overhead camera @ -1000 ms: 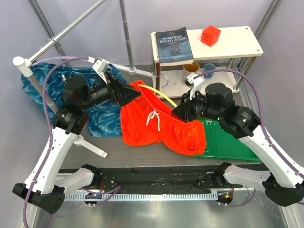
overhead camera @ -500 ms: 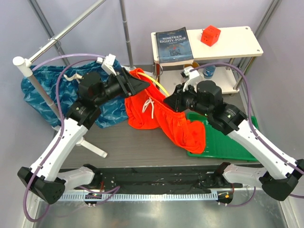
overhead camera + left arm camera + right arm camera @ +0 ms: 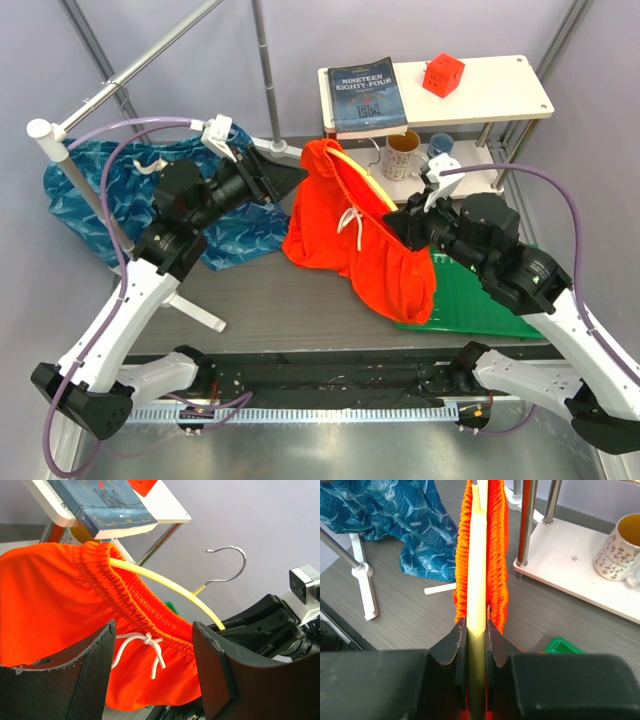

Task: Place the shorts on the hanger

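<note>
Top external view showed the orange shorts (image 3: 350, 240) lifted up in the middle of the bench (image 3: 250, 310). One leg hung down at 5 o'clock onto the green mat (image 3: 480, 300). The yellow hanger (image 3: 362, 180) poked out of the waist near 12 o'clock.

The right jaws were pinched tight on the hanger's bar, coming in from 3 o'clock. I think they held it there so the bar would be steady and high while the waist was slid along it. The left jaws stood wide with nothing in them, just beside the waist at 10 o'clock. My guess is they were there to grab the edge and tug it further over the bar.

In the left wrist view, the bar went into the bunched waist at 11 o'clock. The metal hook (image 3: 227, 565) stuck up free at 2 o'clock, and the white cord (image 3: 145, 647) hung in a knot at 6 o'clock. In the right wrist view, the bar ran straight toward 12 o'clock with orange cloth on both sides, so the waist was around it.

The tip of the bar was hidden inside the cloth, so I could not tell how far in it went. The other half of the hanger was hidden behind the right jaws. The hook was hard to find from above. The black jaws covered the bottom of both wrist views. The blue shorts (image 3: 85, 190) at 9 o'clock lay partly under the left arm (image 3: 130, 300).
</note>
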